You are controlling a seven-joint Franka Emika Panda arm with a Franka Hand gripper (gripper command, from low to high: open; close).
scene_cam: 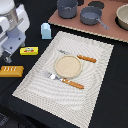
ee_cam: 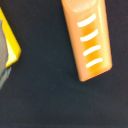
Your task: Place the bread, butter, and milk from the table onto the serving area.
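The bread (scene_cam: 11, 70), a golden-brown loaf with pale slashes, lies on the black table (scene_cam: 112, 100) at the exterior view's left; it also shows in the wrist view (ee_cam: 90, 37). The yellow butter box (scene_cam: 29, 50) lies just beyond it, and a corner of it shows in the wrist view (ee_cam: 10, 42). The pale-blue milk carton (scene_cam: 45, 31) stands upright by the far left corner of the striped placemat (scene_cam: 92, 80), which holds a tan plate (scene_cam: 68, 65) and orange-handled cutlery (scene_cam: 75, 84). My gripper (scene_cam: 7, 57) hangs above the table between the bread and the butter, holding nothing; its jaws are not clear.
A pinkish board (scene_cam: 75, 24) at the back holds two grey pots (scene_cam: 67, 7) (scene_cam: 91, 15). A tan bowl (scene_cam: 123, 17) sits at the back right. The white arm body (scene_cam: 10, 25) fills the upper left corner.
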